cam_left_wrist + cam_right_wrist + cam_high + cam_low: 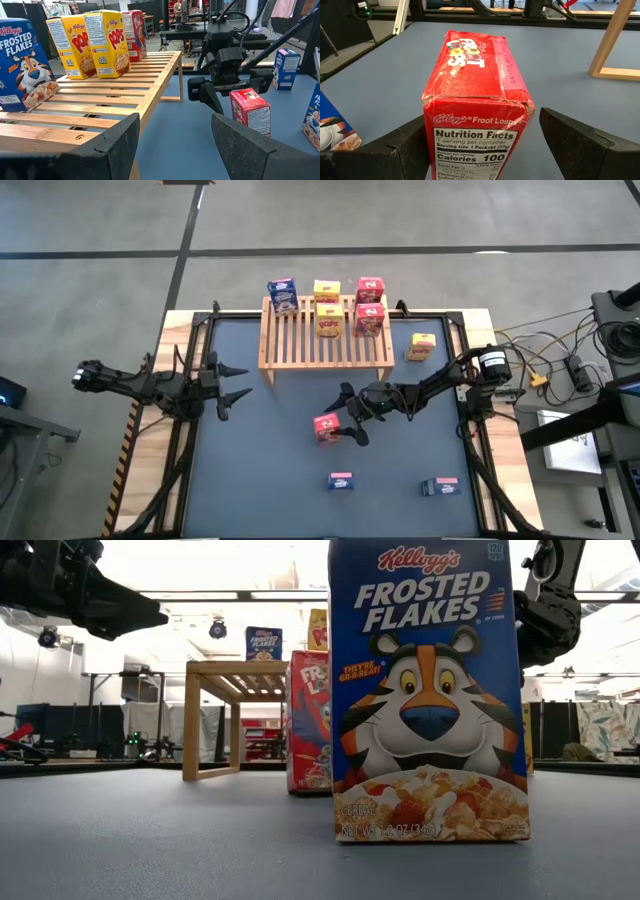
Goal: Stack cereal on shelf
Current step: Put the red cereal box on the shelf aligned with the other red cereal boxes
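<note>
Right gripper (344, 418) spread wide straddling the upright red Froot Loops box (327, 426) on the table before the shelf (325, 340), lined up to grab; left gripper (238, 386) idles part-open at left.

A red cereal box (472, 95) shows white lettering on top and a white nutrition panel with black print. The nearest blue box (428, 690) carries an orange tiger with a blue nose and white letters. Yellow boxes (90, 42) bear red lettering. The shelf (325, 340) is pale wood; the bench (260, 470) is dark blue-grey.
</note>
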`<move>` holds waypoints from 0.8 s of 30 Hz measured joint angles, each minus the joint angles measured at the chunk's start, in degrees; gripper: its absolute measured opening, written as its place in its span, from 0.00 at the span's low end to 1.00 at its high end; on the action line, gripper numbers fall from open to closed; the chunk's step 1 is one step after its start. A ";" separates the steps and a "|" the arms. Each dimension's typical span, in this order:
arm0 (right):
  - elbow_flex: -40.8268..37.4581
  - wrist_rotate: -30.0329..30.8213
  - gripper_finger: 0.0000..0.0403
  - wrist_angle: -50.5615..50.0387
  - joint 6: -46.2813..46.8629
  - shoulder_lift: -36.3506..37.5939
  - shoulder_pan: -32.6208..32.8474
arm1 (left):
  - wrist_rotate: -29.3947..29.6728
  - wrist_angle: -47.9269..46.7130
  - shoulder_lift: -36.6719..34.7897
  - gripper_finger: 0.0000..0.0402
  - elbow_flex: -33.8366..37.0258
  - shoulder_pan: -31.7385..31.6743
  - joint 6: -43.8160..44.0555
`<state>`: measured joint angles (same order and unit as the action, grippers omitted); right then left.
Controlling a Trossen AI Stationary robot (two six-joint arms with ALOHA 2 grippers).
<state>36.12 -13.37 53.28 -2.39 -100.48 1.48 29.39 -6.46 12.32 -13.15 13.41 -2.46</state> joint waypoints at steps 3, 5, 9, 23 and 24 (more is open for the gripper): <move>0.00 -0.04 0.81 -0.02 0.10 0.02 0.00 | 0.01 0.00 0.00 0.58 0.00 0.00 0.00; 0.00 -0.04 0.81 -0.02 0.13 0.00 0.00 | 0.00 0.00 -0.02 0.58 0.00 0.00 0.01; 0.00 -0.07 0.78 -0.31 0.38 0.01 0.00 | 0.00 0.00 -0.01 0.58 0.00 -0.01 0.00; 0.00 -0.72 0.52 -0.55 1.06 0.17 0.39 | 0.01 0.00 0.00 0.58 0.00 0.00 0.00; 0.00 -0.74 0.51 -0.47 0.98 0.25 0.42 | 0.01 0.00 -0.01 0.58 0.00 -0.01 0.01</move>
<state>36.12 -14.11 52.81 -1.40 -100.23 1.89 29.40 -6.46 12.31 -13.15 13.40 -2.45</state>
